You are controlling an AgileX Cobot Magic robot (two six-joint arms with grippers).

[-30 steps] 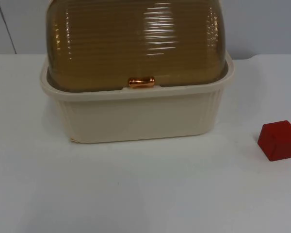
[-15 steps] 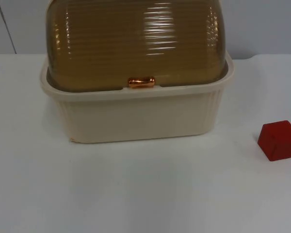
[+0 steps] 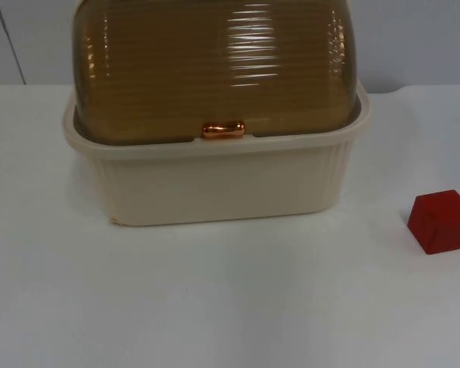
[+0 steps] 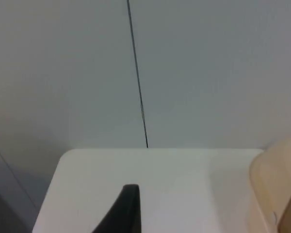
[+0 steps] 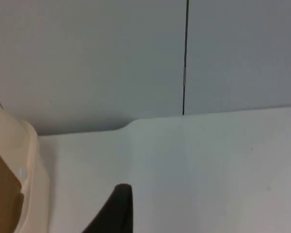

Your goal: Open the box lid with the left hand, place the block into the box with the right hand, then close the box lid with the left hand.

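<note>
A cream ribbed box [image 3: 215, 180] stands at the middle of the white bench [image 3: 215, 307], its amber see-through lid [image 3: 215, 69] shut down over it. A copper handle [image 3: 223, 129] sits at the lid's front edge, at 6 o'clock of the dome. The red block [image 3: 441, 221] rests on the bench at about 4 o'clock from the box, well apart from it.

The left end effector [image 4: 128, 213] hangs over the bench beside the box's cream corner, facing the grey partition wall [image 4: 208, 73]; I cannot tell its opening. The right end effector [image 5: 119, 211] hangs likewise near the box's other side; its opening too I cannot tell.
</note>
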